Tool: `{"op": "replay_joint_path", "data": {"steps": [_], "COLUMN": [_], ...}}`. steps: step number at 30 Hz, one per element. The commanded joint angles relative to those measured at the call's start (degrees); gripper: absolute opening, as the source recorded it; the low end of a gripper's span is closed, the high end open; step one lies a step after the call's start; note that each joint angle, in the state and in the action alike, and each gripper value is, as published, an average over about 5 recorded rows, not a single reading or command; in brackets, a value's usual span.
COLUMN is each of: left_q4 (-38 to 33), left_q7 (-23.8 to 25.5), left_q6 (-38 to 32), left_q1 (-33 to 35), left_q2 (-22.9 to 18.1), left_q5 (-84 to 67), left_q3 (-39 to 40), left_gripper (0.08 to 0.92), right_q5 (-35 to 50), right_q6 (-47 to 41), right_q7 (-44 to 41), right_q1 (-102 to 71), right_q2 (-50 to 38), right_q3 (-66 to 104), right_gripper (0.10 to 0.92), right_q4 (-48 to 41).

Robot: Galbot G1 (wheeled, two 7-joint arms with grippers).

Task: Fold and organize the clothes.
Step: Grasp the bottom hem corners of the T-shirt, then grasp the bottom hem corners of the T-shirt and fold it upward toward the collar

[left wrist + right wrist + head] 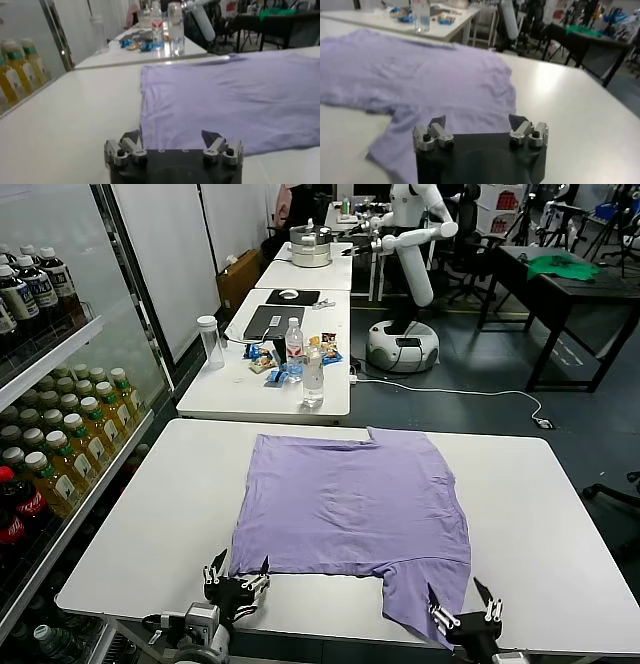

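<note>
The purple T-shirt (355, 509) is lying mostly flat in the middle of the white table (150, 514). One short sleeve (425, 594) is sticking out at the near edge, close to the robot's right side. The plain side is facing up, with a few soft wrinkles in it.

The left gripper (237, 576) is waiting just in front of the shirt's near left corner. Its fingers are spread apart and holding nothing. The right gripper (465, 606) is waiting at the near edge, right by the sleeve. Its fingers are spread apart too, and nothing is in them.

It looks like the folding is only starting, and the next job is grabbing the near edge. To do that well, each gripper should be going down low, so one finger is sliding under the thin cloth. Both should be pinching at the same time and lifting together, so the shirt is staying straight. The right one should be catching the sleeve neatly, not bunching it up.

Behind the big table, another table (280, 389) is holding water bottles (313, 374) and snacks.
</note>
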Motion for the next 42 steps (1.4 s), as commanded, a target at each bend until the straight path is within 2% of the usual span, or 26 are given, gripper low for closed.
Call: {"op": "replay_joint_path", "data": {"steps": [1, 4, 7, 16, 23, 26, 31, 35, 42], "left_q4": [2.6, 2.0, 1.5, 0.6, -2.7, -4.5, -6.9, -6.6, -2.5], "left_q7": [-1.3, -1.6, -1.7, -1.3, 0.4, 0.9, 1.6, 1.9, 2.4], "left_q6": [4.2, 4.2, 4.2, 2.5, -0.4, -1.5, -3.1, -3.6, -3.7], "left_q1": [-1.8, -1.4, -1.0, -0.9, 0.0, 0.1, -0.5, -2.1, -7.2], "left_q2": [1.6, 1.7, 1.8, 2.4, 4.2, 5.1, 6.6, 7.9, 9.7], "left_q5": [-5.7, -7.2, -8.5, -11.8, -12.4, -12.6, -13.1, -13.9, -15.3], "left_q3": [0.0, 0.0, 0.0, -0.1, -0.2, -0.2, -0.6, -0.6, 0.4], "left_gripper": [0.823, 0.817, 0.765, 0.506, 0.307, 0.22, 0.115, 0.112, 0.112], "right_q5": [-1.2, -0.8, -0.4, 0.9, 3.9, 5.8, 10.4, 15.1, 19.3], "right_q6": [-1.2, -1.1, -0.9, -0.3, -0.3, -0.7, -1.9, -3.5, -5.0], "right_q7": [-0.1, 0.1, 0.1, -0.5, -1.5, -1.7, -1.4, -0.9, -0.5], "right_q1": [-0.9, -1.1, -1.4, -1.4, 0.0, 1.2, 5.2, 10.7, 20.7], "right_q2": [0.3, 0.4, 0.5, 0.3, -1.4, -2.6, -5.4, -8.6, -13.7], "right_q3": [-2.2, -2.3, -2.5, -2.1, -0.3, 1.8, 6.6, 10.1, 10.6], "right_gripper": [0.792, 0.724, 0.638, 0.388, 0.189, 0.131, 0.123, 0.123, 0.123], "right_q4": [-1.7, -2.0, -2.0, -1.2, 1.4, 3.7, 7.2, 7.0, 0.5]}}
